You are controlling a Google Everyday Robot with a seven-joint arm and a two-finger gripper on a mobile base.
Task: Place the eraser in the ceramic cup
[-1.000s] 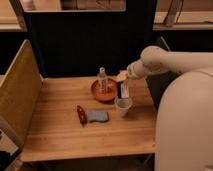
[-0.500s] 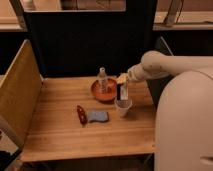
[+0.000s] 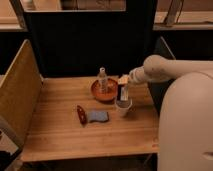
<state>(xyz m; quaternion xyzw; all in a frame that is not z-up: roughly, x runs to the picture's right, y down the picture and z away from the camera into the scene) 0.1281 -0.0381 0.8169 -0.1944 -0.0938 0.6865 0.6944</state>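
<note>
The white ceramic cup (image 3: 122,107) stands on the wooden table (image 3: 60,135), right of centre. My gripper (image 3: 125,89) hangs right above the cup's mouth, reaching in from the right. The eraser (image 3: 124,94), a slim pale block, stands upright under the gripper with its lower end inside the cup's rim.
An orange-red bowl (image 3: 104,91) sits just behind and left of the cup, with a clear bottle (image 3: 102,80) standing in it. A soft blue pad (image 3: 98,116) and a small red object (image 3: 80,114) lie left of the cup. A tan panel (image 3: 17,95) borders the table's left side.
The gripper has dropped slightly over the cup, bringing the eraser's lower end down into the rim. Nothing else has moved.
</note>
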